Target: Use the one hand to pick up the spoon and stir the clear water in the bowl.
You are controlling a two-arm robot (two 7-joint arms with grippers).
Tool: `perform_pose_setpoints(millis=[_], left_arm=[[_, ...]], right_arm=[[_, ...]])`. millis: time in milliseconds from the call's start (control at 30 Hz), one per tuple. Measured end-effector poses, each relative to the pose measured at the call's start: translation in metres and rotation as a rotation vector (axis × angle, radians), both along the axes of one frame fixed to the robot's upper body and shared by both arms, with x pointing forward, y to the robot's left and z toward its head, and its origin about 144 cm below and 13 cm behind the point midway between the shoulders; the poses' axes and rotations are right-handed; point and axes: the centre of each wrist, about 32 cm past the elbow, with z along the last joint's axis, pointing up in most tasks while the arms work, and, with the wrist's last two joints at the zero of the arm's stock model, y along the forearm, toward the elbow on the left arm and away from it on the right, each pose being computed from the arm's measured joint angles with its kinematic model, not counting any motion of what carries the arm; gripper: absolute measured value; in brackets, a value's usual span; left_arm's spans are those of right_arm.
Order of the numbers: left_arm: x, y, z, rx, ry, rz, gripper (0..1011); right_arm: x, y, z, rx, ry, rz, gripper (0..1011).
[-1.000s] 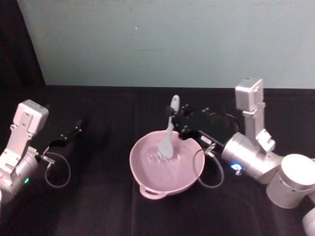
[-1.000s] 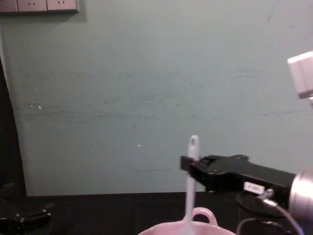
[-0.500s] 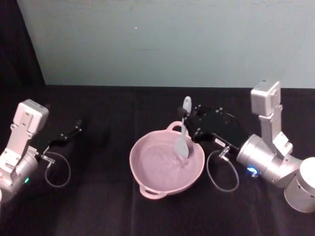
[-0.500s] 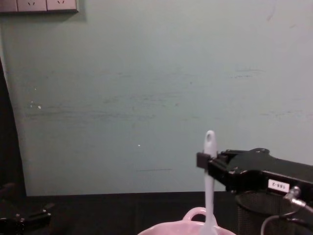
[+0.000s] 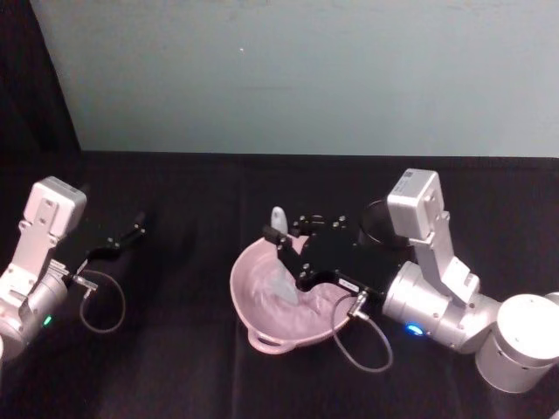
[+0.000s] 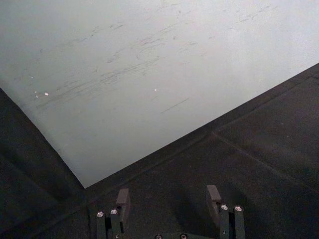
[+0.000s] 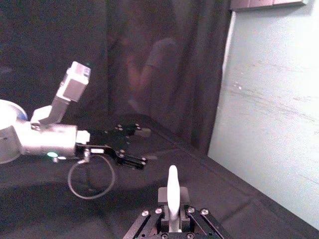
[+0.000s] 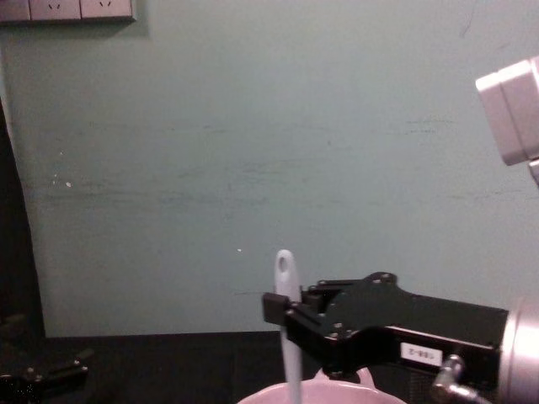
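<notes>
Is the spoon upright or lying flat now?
Upright: the spoon has its handle pointing up, clamped by the right gripper, scoop end down in the pink bowl.

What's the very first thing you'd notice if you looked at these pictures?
Probably the big right pincer over the middle of the black table, clamped on a white spoon that stands upright and dips into the pink bowl. Far off on the left side, the left pincer sits open and parked.
</notes>
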Motion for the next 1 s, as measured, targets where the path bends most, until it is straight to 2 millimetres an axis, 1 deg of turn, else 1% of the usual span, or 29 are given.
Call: perform_pose_setpoints(millis=[267, 433, 533, 733, 1000], left_arm=[[0.0, 0.0, 0.0, 0.0, 0.0, 0.0, 1005], [0.0, 0.0, 0.0, 0.0, 0.0, 0.0, 1005], [0.0, 0.0, 0.0, 0.0, 0.0, 0.0, 1005], [0.0, 0.0, 0.0, 0.0, 0.0, 0.0, 1005], [0.0, 0.0, 0.0, 0.0, 0.0, 0.0, 1005]], right_arm=[[0.004, 0.014, -0.004, 0.041, 0.011, 0.026, 114], [0.012, 0.02, -0.009, 0.079, 0.024, 0.027, 114], [0.021, 0.021, -0.012, 0.106, 0.035, 0.017, 114], [0.033, 0.017, -0.019, 0.14, 0.053, -0.021, 114], [0.038, -0.001, -0.022, 0.143, 0.053, -0.108, 114]])
